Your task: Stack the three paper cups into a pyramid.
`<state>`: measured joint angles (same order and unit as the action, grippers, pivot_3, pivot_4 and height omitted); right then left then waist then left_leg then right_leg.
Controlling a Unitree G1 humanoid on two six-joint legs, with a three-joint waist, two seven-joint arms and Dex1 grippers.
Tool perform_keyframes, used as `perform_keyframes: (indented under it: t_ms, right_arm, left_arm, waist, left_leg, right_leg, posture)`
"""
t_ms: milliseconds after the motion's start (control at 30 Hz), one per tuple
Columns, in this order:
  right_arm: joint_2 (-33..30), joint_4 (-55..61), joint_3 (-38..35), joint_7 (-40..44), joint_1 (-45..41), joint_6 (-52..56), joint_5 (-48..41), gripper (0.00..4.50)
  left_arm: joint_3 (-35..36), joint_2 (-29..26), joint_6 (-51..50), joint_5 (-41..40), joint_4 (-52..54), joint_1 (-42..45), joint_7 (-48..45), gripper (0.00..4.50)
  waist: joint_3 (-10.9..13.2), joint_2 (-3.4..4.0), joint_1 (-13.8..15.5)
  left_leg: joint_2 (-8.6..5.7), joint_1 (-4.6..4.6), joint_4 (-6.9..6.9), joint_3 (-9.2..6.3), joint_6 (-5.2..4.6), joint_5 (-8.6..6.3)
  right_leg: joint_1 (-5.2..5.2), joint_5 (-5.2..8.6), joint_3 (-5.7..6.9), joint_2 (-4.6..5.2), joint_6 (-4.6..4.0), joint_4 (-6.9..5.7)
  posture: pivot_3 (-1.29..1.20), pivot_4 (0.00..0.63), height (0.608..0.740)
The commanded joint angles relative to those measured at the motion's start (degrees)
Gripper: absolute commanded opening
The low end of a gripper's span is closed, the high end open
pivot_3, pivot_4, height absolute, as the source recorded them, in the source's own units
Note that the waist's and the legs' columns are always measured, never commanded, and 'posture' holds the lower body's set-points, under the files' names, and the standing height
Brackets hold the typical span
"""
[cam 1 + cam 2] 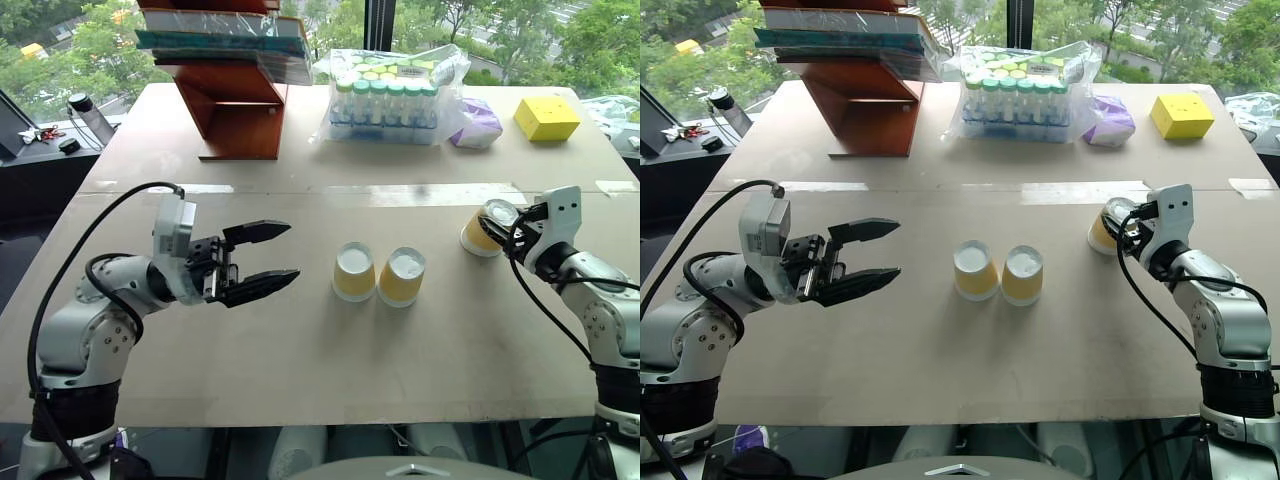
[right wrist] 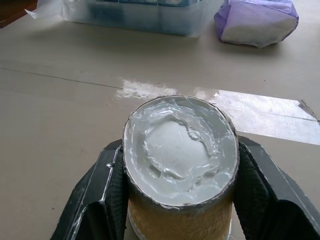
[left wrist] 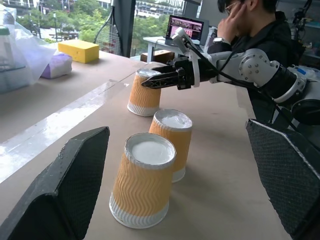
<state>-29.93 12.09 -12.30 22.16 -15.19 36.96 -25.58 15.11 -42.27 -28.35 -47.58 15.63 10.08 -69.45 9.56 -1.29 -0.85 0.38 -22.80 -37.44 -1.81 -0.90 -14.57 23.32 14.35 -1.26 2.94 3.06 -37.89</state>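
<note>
Since 2 yellow-orange tapered paper cups [image 1: 379,275] stand touching as a base, my right gripper [image 2: 181,200] clamps cup 3 [image 3: 144,93] for topping; my left gripper [image 1: 264,259] hangs wide.

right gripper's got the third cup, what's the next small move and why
Probably lift the third cup clear of the table: the right gripper is shut on its sides, and it stands apart from the two base cups, which sit upside down, side by side and ready to take it on top.

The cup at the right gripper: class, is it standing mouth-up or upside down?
Upside down. The cup stands with its white closed base facing up and its wide rim down on the table, with the right gripper clamped on its sides.
</note>
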Motion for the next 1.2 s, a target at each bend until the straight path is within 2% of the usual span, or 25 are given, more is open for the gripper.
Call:
perform_keyframes:
  t_ms: [33,167,300,533,700,1100,1200]
  right_arm:
    - [-1.72,4.52,-1.95,2.38,-0.28,-4.05,-0.02,2.02]
    - [-2.64,13.51,-0.14,6.52,-2.13,-1.59,-5.54,2.02]
    - [-2.32,23.35,3.85,8.04,-8.12,5.93,-15.59,2.02]
    - [-5.64,27.72,10.54,9.33,-15.71,15.76,-23.07,2.02]
    - [-7.48,27.74,12.40,9.72,-15.79,17.83,-24.09,2.02]
    - [-8.17,22.55,18.87,11.14,-16.38,15.39,-15.86,2.02]
    - [-8.48,22.32,19.18,11.93,-16.76,15.66,-15.55,3.50]
  left_arm:
    - [0.41,0.23,-0.25,-1.54,2.77,0.33,1.05,4.50]
    - [0.67,0.48,-0.04,-0.97,1.84,-0.26,1.49,4.50]
    - [0.62,0.34,0.64,0.07,0.17,-0.81,0.61,4.50]
    - [-0.04,0.04,0.51,0.59,-1.04,0.31,0.36,4.50]
    - [-0.10,0.02,0.19,0.61,-0.61,0.22,0.67,4.50]
    - [0.79,-0.28,-1.52,-0.75,2.87,-1.36,2.82,4.50]
    - [0.60,-0.32,-1.73,-0.88,3.00,-1.28,3.07,4.50]
  waist:
    - [0.00,0.00,0.00]
    - [0.03,0.05,-0.14]
    - [0.05,0.09,-0.42]
    - [0.04,0.06,0.30]
    - [0.04,0.05,0.08]
    - [0.02,0.03,-0.03]
    - [0.01,0.01,-0.03]
  left_leg:
    - [0.00,0.00,0.00,0.00,0.00,0.00]
    - [0.01,0.01,0.00,-0.01,0.00,0.00]
    - [0.08,0.04,0.00,-0.03,0.00,0.00]
    - [0.00,-0.06,-0.03,-0.11,0.00,0.00]
    - [-0.04,-0.08,-0.04,-0.08,0.00,0.00]
    - [0.00,-0.04,-0.03,-0.11,0.00,0.00]
    - [0.00,-0.01,-0.03,-0.11,0.00,0.00]
  right_leg:
    - [0.00,0.00,0.00,0.00,0.00,0.00]
    - [0.00,0.00,0.00,-0.02,0.00,-0.01]
    - [0.01,0.00,-0.01,-0.06,0.00,-0.05]
    - [-0.01,0.00,0.12,0.10,0.00,0.04]
    - [0.00,0.00,0.12,0.15,0.00,0.06]
    - [0.00,0.00,0.14,0.09,0.00,0.02]
    - [-0.01,0.00,0.14,0.08,0.00,0.00]
  posture:
    - [0.00,0.150,0.740]
    - [0.00,0.150,0.740]
    - [0.00,0.150,0.740]
    - [0.00,0.150,0.740]
    - [0.00,0.150,0.740]
    - [0.00,0.150,0.740]
    - [0.00,0.150,0.740]
